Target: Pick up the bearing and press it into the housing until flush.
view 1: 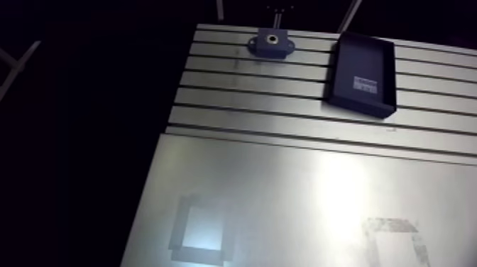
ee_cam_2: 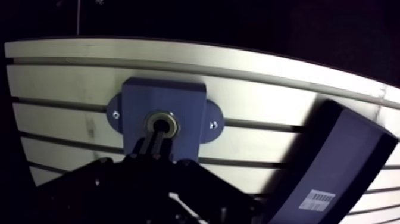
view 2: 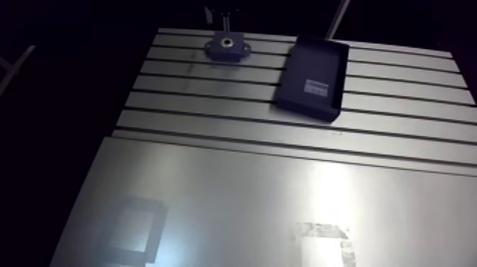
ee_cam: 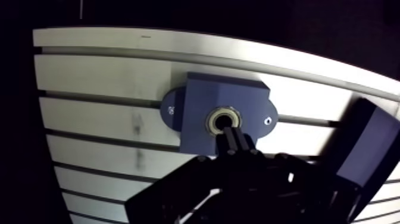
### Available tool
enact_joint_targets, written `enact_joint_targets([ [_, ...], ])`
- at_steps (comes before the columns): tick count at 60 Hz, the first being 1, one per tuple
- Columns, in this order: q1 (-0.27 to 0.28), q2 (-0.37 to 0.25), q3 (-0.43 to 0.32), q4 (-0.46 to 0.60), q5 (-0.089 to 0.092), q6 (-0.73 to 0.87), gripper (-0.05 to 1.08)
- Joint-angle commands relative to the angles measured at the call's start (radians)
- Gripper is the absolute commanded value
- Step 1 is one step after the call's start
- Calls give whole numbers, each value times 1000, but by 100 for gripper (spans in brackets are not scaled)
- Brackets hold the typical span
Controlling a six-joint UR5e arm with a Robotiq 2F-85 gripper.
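Note:
A dark blue housing (ee_cam: 202, 107) with two mounting ears sits bolted on the slotted table (view 1: 248, 99), near its far edge. The bearing (ee_cam: 213, 120), a metal ring, sits in the housing's round bore, and its face looks about level with the housing's top. My gripper (ee_cam: 233, 138) hangs right above the housing, fingers shut together with nothing between them. Their tips point at the hole of the bearing. In the arm view only a dark bit of the gripper (view 1: 278, 10) shows above the housing (view 1: 270, 44).
A dark blue tray (view 1: 362, 74) with a white label lies to the right of the housing, close beside the gripper in the wrist view. Two taped square outlines (view 1: 199, 231) mark the smooth plate at the table's near side. The left table edge runs close to the housing.

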Motion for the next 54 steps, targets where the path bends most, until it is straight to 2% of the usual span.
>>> enact_joint_targets([
  [1, -1, -35, 1, 28, -1, -3, 99],
  [2, -1, -40, -4, 49, -2, -3, 84],
  [3, -1, -40, -4, 49, -2, -3, 84],
  [4, -1, -44, -7, 76, -3, -3, 52],
  [5, -1, -44, -7, 76, -3, -3, 52],
  [6, -1, -51, -11, 108, -6, -4, 13],
  [7, -1, -51, -11, 108, -6, -4, 13],
  [8, -3, -59, -20, 143, -9, -5, 3],
  [13, -4, -78, -30, 204, -11, -17, 0],
  [17, -13, -136, -28, 273, -10, -37, 0],
  [28, -49, -257, -12, 356, -11, -44, 0],
  [30, -63, -301, -12, 388, -11, -56, 0],
  [38, -94, -368, -9, 462, -11, -77, 0],
  [54, -132, -480, 49, 469, -11, -101, 0],
])
